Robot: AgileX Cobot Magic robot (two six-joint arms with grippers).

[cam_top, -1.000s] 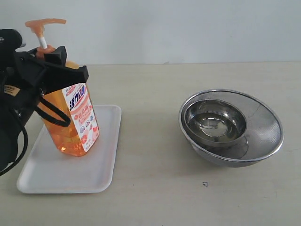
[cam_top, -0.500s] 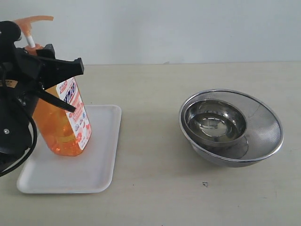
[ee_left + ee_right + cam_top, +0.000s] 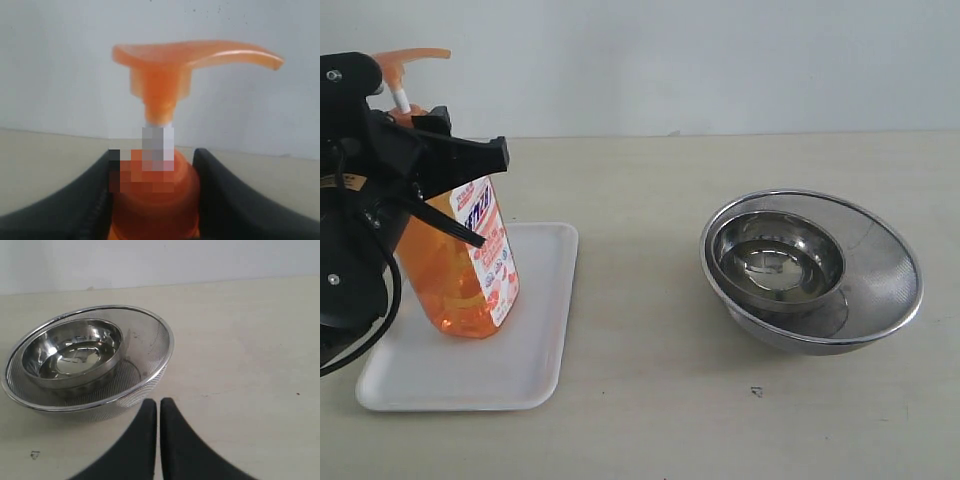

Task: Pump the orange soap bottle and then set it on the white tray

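Observation:
The orange soap bottle (image 3: 460, 275) stands a little tilted on the white tray (image 3: 535, 340) at the left of the exterior view, label facing right. My left gripper (image 3: 445, 140) is shut on the bottle's neck just under the pump head (image 3: 405, 60). In the left wrist view the black fingers (image 3: 230, 200) press both sides of the orange collar of the bottle (image 3: 165, 200), with the pump head (image 3: 190, 55) raised above them. My right gripper (image 3: 158, 407) is shut and holds nothing, just beside the steel bowls; it is out of the exterior view.
Two nested steel bowls (image 3: 810, 268) sit on the beige table at the right, also shown in the right wrist view as bowls (image 3: 85, 357). Bare table (image 3: 640, 180) lies between tray and bowls. A small dark mark (image 3: 756, 391) lies near the front.
The bottle, held by my left gripper, stayed on the tray, moved only slightly and straightened a little. The bowls stayed put.

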